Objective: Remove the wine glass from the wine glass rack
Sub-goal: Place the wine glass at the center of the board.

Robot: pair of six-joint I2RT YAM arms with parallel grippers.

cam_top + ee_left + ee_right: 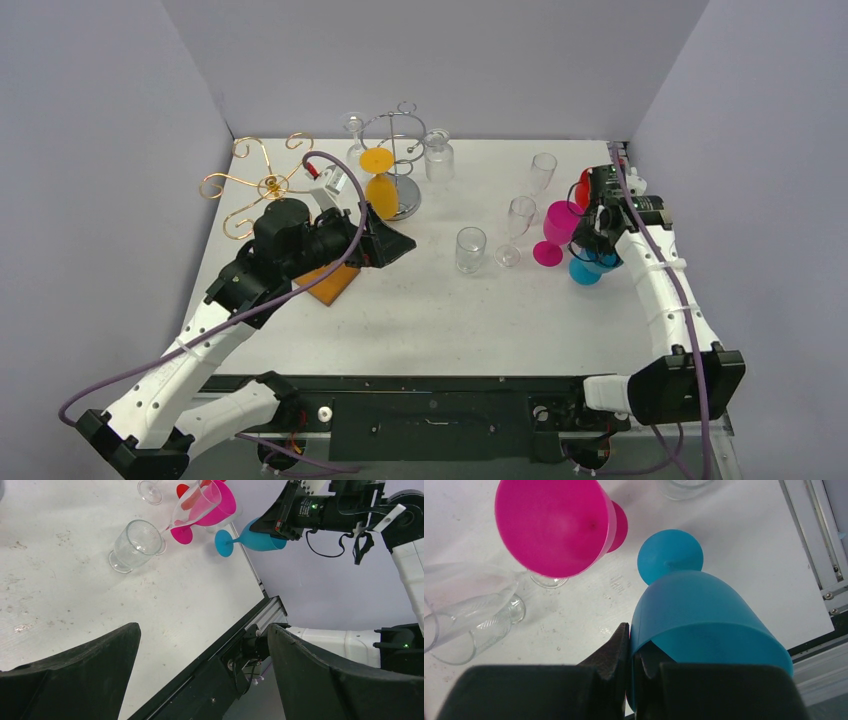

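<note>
Where overhead fails, right gripper (629,632) pinches glass (704,612).

This is a robotics lab test cell rather than a lived-in room. Plain grey-lilac panel walls (440,60) box in a scuffed white worktop (430,320) on three sides. A white-and-black left robot arm (200,345) and a matching right robot arm (665,295) are bolted to a black metal rail (430,402) at the near edge, trailing purple cables (64,408). The wares look like staged props: a silver wire wine glass rack (400,150), a blue plastic wine glass (585,270) and a clear glass tumbler (470,248).
</note>
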